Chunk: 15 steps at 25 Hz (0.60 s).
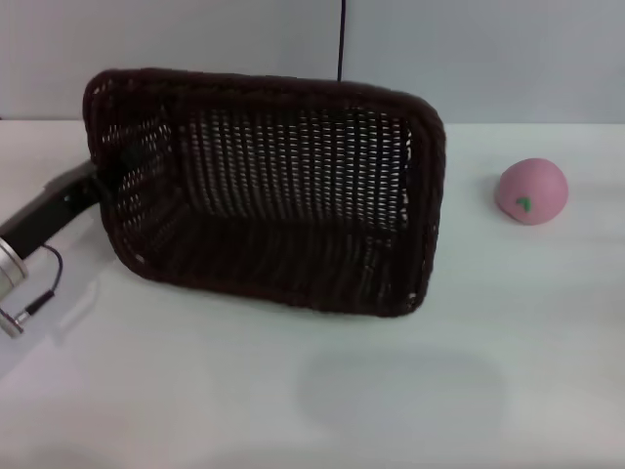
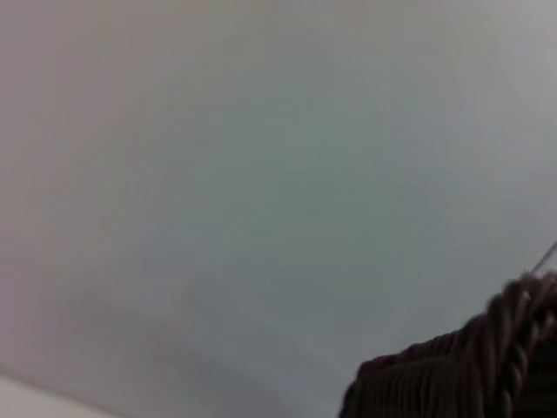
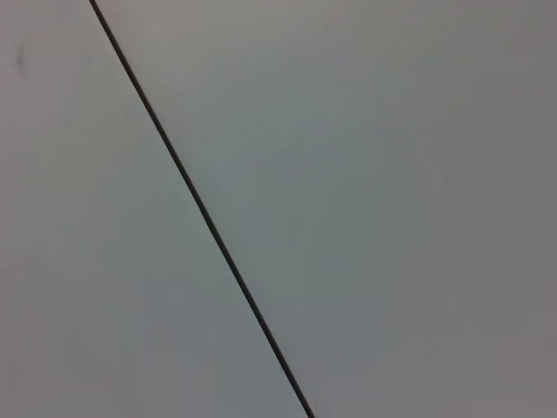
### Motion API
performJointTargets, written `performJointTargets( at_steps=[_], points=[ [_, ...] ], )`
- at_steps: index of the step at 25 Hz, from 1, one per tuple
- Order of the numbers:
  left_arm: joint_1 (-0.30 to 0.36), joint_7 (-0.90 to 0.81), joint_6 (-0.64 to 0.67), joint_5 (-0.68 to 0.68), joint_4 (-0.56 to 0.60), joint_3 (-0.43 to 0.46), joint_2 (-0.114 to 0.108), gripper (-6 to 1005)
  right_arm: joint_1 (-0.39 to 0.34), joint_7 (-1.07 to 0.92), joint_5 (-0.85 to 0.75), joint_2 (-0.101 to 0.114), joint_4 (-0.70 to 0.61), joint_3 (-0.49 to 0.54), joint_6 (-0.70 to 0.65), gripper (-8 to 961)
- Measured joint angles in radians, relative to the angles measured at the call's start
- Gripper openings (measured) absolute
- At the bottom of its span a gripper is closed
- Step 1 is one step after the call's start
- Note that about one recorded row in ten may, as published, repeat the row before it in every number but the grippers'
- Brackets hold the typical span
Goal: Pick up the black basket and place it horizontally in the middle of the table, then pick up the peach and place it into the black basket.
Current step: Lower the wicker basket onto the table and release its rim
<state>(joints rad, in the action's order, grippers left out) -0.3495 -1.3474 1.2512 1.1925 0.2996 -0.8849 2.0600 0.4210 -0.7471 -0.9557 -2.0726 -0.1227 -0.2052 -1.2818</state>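
The black basket (image 1: 273, 186) hangs tilted above the white table (image 1: 146, 391), its opening facing the head camera, and a faint shadow lies on the table below it. My left gripper (image 1: 109, 179) reaches in from the left and is shut on the basket's left wall; its fingers are partly hidden by the weave. A piece of the braided rim (image 2: 487, 366) shows in the left wrist view. The pink peach (image 1: 531, 191) sits on the table to the right of the basket, apart from it. My right gripper is out of view.
A grey wall (image 1: 488, 59) rises behind the table's far edge, with a thin black cable (image 1: 342, 39) running down it above the basket. The right wrist view shows only this wall and the cable (image 3: 200, 205).
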Motion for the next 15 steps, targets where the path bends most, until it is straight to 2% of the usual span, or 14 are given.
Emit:
performJointTargets(
  at_steps=[4, 6, 9, 13, 15],
  points=[
    [0.007, -0.076, -0.008, 0.013, 0.122, -0.031, -0.002, 185, 0.004, 0.000, 0.000, 0.001, 0.000, 0.000, 0.017, 742],
    [0.004, -0.143, -0.013, 0.065, 0.213, -0.034, -0.003, 181, 0.009, 0.000, -0.001, 0.001, 0.000, 0.000, 0.020, 742],
    [-0.001, -0.185, -0.022, 0.104, 0.265, -0.030, -0.006, 182, 0.010, 0.000, -0.002, 0.002, 0.000, 0.000, 0.020, 742],
    [-0.010, -0.317, -0.038, 0.208, 0.383, -0.028, -0.025, 184, 0.012, 0.000, -0.003, 0.003, 0.000, 0.000, 0.020, 742],
    [-0.010, -0.317, -0.038, 0.208, 0.383, -0.028, -0.025, 185, 0.012, 0.000, -0.003, 0.003, 0.000, 0.000, 0.025, 742]
  ],
)
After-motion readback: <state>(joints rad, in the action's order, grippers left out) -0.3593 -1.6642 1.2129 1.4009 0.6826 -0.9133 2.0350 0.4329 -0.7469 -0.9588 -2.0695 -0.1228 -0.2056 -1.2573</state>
